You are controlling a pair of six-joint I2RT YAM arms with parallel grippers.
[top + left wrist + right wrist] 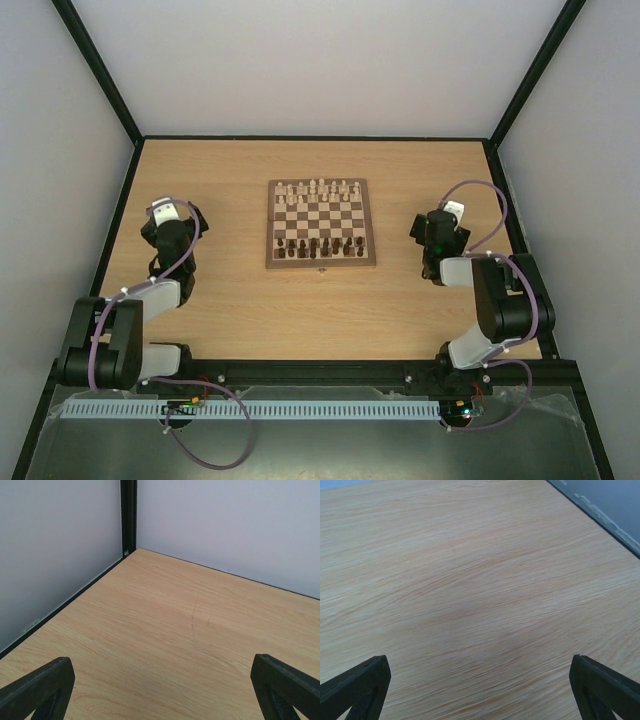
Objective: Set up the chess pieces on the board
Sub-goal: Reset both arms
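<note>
Now | light wood table (pixel 230 330), pale walls (pixel 320 60) | board (pixel 321 224) centred | left hand (pixel 160 692) spread | right hand (pixel 480 690) spread

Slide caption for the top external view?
Board mid-table, cream chess pieces at its far edge, dark ones near, left arm and right arm flanking.

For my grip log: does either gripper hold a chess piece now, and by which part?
Nothing is held: left gripper and right gripper both stand open, empty, apart from the board.
</note>
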